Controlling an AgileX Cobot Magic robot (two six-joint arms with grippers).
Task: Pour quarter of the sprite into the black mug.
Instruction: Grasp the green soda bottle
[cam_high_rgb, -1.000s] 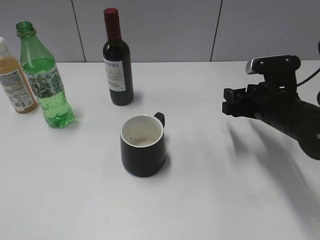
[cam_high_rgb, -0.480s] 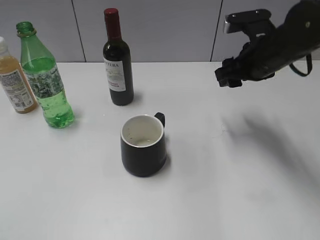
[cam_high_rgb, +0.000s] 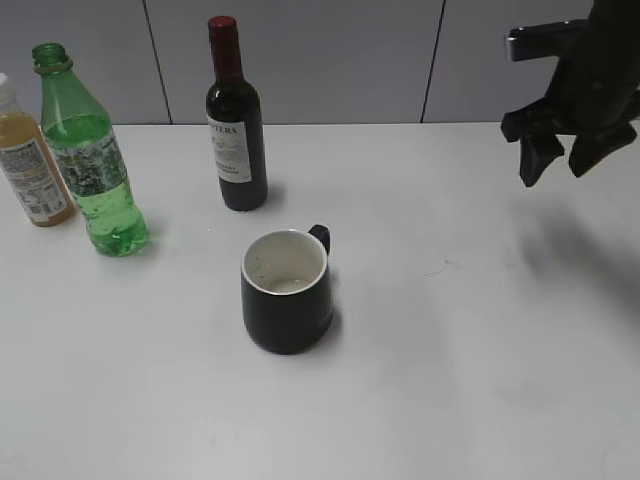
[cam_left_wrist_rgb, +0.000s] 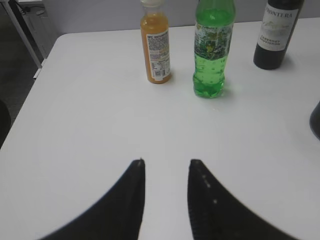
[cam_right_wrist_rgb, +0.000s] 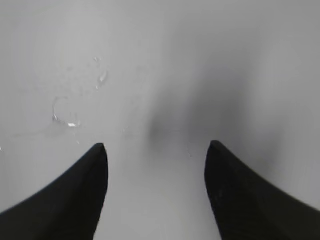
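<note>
Standing at the far left of the table, the sprite is well apart from the right gripper — spread wide, empty — with the black mug between; the left gripper is narrowly parted, empty.

Three bottles: one sprite, one wine bottle, one orange-drink bottle. One black mug. Two grippers.

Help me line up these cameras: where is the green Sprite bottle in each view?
Exterior view: the sprite stands at far left, beside the orange-drink bottle.
Left wrist view: the sprite is top centre, right of the orange-drink bottle.
Right wrist view: not in it.
Shared landmark: the wine bottle.
</note>
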